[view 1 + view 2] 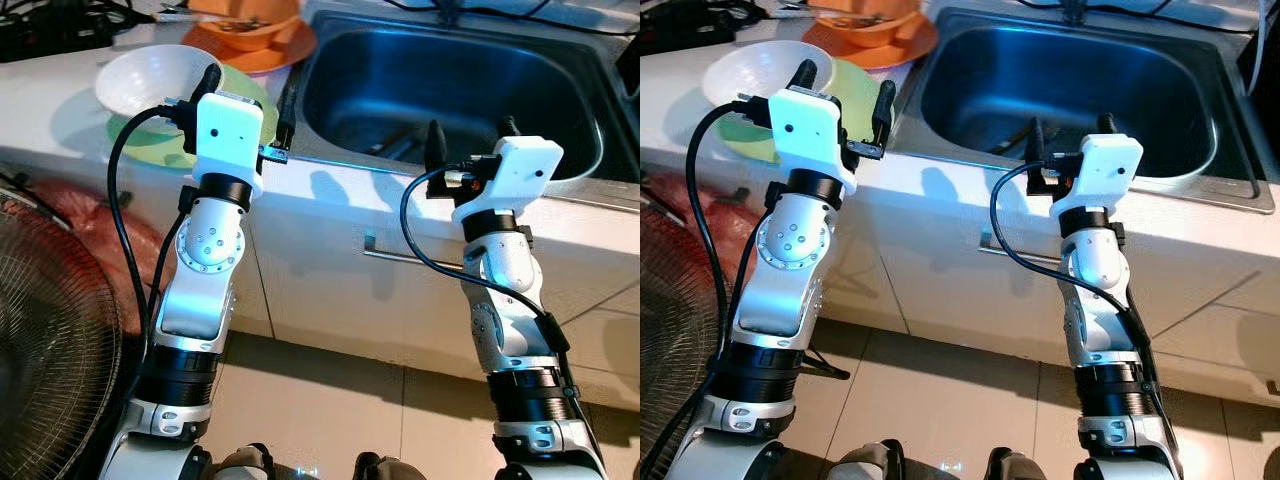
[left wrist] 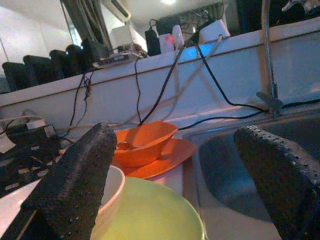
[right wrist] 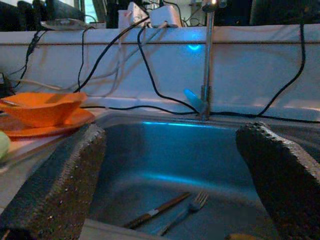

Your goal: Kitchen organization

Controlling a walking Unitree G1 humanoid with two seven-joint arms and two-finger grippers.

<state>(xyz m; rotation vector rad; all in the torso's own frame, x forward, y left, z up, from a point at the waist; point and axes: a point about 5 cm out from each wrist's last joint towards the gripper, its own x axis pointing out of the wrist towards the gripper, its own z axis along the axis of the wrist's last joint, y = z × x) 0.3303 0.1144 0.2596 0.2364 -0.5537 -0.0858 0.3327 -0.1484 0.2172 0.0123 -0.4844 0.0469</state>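
Observation:
A white bowl sits on a light green plate on the white counter, left of the steel sink. Behind them an orange bowl rests on an orange plate. My left gripper is open, raised over the green plate's right part, close to the white bowl. My right gripper is open at the sink's front rim. A fork and a brown-handled utensil lie on the sink floor.
A tap stands behind the sink, with black cables and a power strip along the back wall. A fan grille and a red plastic bag are on the floor to my left. Cabinet doors lie below the counter.

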